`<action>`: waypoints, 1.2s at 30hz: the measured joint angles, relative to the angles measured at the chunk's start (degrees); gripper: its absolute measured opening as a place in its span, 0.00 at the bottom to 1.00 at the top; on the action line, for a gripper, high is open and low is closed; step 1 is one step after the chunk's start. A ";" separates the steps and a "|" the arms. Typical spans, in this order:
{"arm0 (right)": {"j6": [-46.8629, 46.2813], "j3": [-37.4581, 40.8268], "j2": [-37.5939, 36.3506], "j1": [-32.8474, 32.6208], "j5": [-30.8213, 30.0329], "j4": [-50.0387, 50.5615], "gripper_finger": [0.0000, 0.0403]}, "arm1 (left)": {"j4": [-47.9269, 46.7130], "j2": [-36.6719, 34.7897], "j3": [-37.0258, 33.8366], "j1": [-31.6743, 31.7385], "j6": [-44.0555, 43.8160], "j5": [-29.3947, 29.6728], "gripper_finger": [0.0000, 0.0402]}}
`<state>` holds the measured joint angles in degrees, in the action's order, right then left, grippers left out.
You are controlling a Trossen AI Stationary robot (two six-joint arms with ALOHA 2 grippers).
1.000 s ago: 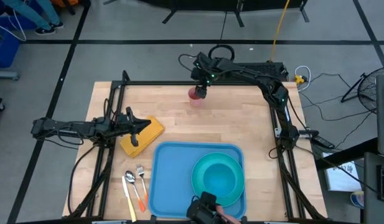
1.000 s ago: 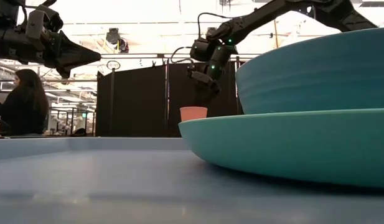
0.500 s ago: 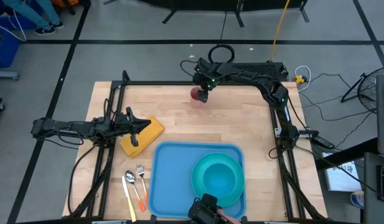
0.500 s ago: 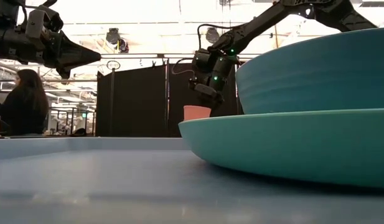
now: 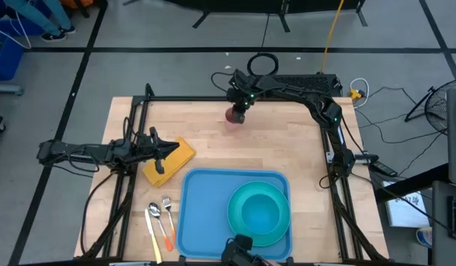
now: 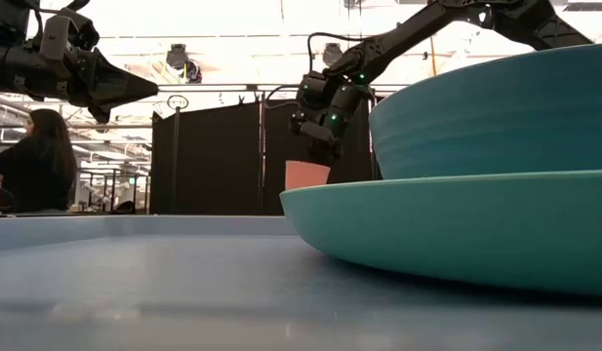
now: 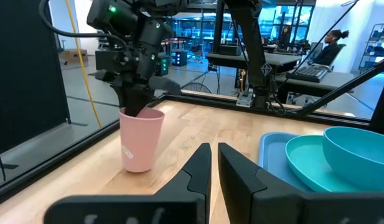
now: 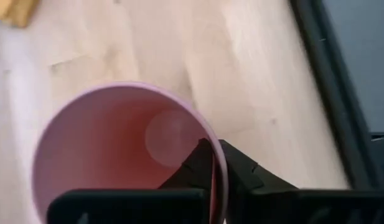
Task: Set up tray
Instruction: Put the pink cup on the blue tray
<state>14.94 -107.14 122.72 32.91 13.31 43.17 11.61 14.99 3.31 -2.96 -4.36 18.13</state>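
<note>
A pink cup point(image 5: 233, 117) stands upright near the table's far edge, also shown in the low view point(image 6: 307, 175) and the left wrist view point(image 7: 142, 138). My right gripper point(image 5: 239, 109) is above it, shut on its rim. The blue tray point(image 5: 202, 214) lies at the near edge and carries a teal plate point(image 5: 281, 230) with a teal bowl point(image 5: 259, 210) on it. My left gripper point(image 5: 174, 151) hovers shut over a yellow cloth point(image 5: 179, 159) at the left, holding nothing. My right gripper pinches the cup's rim point(image 8: 218, 163), one finger inside the cup and one outside its wall. The fingers come from above, pointing down. The cup stays upright with its base on the table point(image 7: 139, 167).
A spoon, a fork and an orange-handled utensil point(image 5: 161, 222) lie left of the tray. A black frame point(image 5: 213, 100) runs along the table's far edge and sides. Bare wood point(image 5: 272, 144) lies between the cup and the tray. A person point(image 6: 37, 161) sits in the room beyond.
My right gripper has come down onto the pink cup's rim and shut on it, after standing open above the cup. The cup has stayed upright near the far edge.
</note>
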 joint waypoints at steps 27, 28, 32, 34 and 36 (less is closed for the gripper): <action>-9.26 -10.46 -5.77 -34.28 2.55 11.08 0.00 | 0.05 -0.01 0.00 0.00 -0.86 0.31 0.08; -10.03 -10.46 -5.59 -35.48 1.58 10.20 0.00 | 0.05 0.00 0.00 0.00 -0.94 0.28 0.08; -13.09 -10.47 -4.16 -38.31 0.05 8.80 0.00 | 0.14 -0.01 0.00 0.00 -1.01 0.12 0.08; -14.13 -10.47 -2.70 -38.73 0.27 8.65 0.00 | 0.18 -0.01 0.00 -0.04 -1.16 0.04 0.08; -15.36 -10.44 -0.90 -38.68 0.23 7.76 0.00 | -0.02 -0.01 0.02 -0.01 -1.79 -0.01 0.08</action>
<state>-0.42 -117.58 121.82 -5.77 13.54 50.93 11.60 14.98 3.33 -2.97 -6.15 18.12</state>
